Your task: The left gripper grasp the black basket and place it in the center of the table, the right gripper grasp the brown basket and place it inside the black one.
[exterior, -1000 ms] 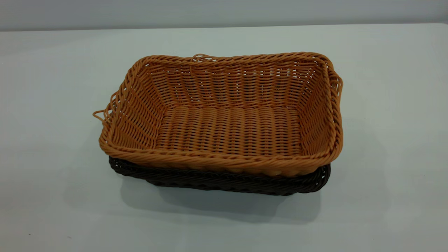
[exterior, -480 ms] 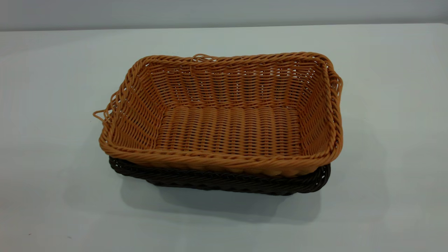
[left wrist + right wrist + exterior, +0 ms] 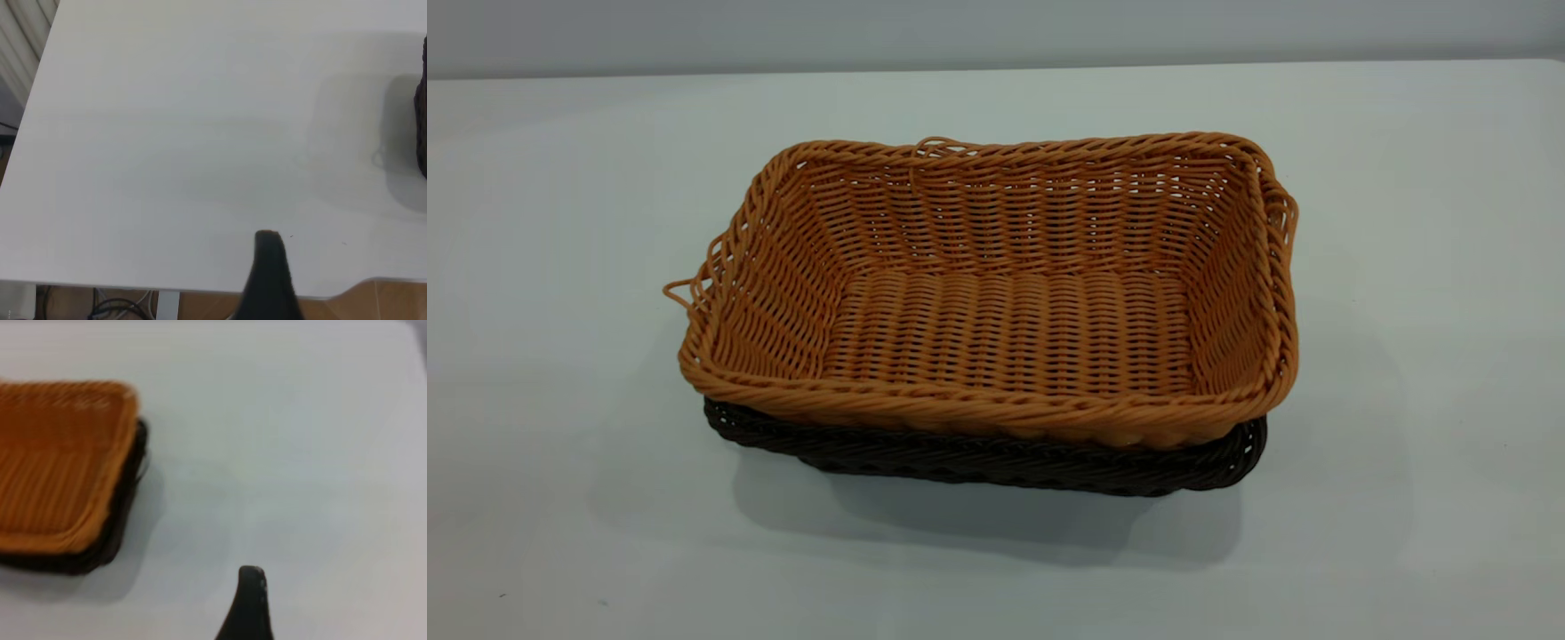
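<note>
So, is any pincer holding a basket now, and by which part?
Nothing is held. The orange-tan woven wicker basket sits nested in the dark woven basket, both pincers away.

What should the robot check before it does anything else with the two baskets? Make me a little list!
1. Brown basket sits inside the black basket: ok, nested, its rim riding above the black rim.
2. Baskets near the middle of the table: ok in the exterior view.
3. Brown basket level: ok, sitting evenly in the black basket.
4. Left gripper clear of the baskets: ok, over bare table near its edge.
5. Right gripper clear: ok, apart from the stack.
6. Fingers open or shut: cannot tell, only one dark tip shows in each wrist view.
</note>
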Robot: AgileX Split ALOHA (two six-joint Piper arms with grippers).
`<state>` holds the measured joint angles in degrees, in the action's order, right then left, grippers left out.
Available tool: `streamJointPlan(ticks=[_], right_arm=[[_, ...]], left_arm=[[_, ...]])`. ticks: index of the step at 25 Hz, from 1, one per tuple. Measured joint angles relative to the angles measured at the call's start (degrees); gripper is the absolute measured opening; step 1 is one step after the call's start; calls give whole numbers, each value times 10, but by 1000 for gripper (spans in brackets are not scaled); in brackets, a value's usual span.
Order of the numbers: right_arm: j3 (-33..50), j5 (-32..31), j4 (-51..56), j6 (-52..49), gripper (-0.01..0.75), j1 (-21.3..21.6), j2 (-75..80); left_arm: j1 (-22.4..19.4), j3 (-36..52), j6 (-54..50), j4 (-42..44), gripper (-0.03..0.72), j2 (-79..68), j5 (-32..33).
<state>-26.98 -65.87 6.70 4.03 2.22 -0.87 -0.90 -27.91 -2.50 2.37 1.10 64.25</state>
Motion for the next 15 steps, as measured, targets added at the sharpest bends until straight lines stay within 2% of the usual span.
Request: streamJointPlan(ticks=[5, 15], right_arm=[[0, 0, -29, -53, 584, 3, 0], [0, 0, -35, -63, 584, 3, 0]], left_arm=[[0, 0, 0, 0, 527, 0, 0], [0, 0, 0, 0, 527, 0, 0]])
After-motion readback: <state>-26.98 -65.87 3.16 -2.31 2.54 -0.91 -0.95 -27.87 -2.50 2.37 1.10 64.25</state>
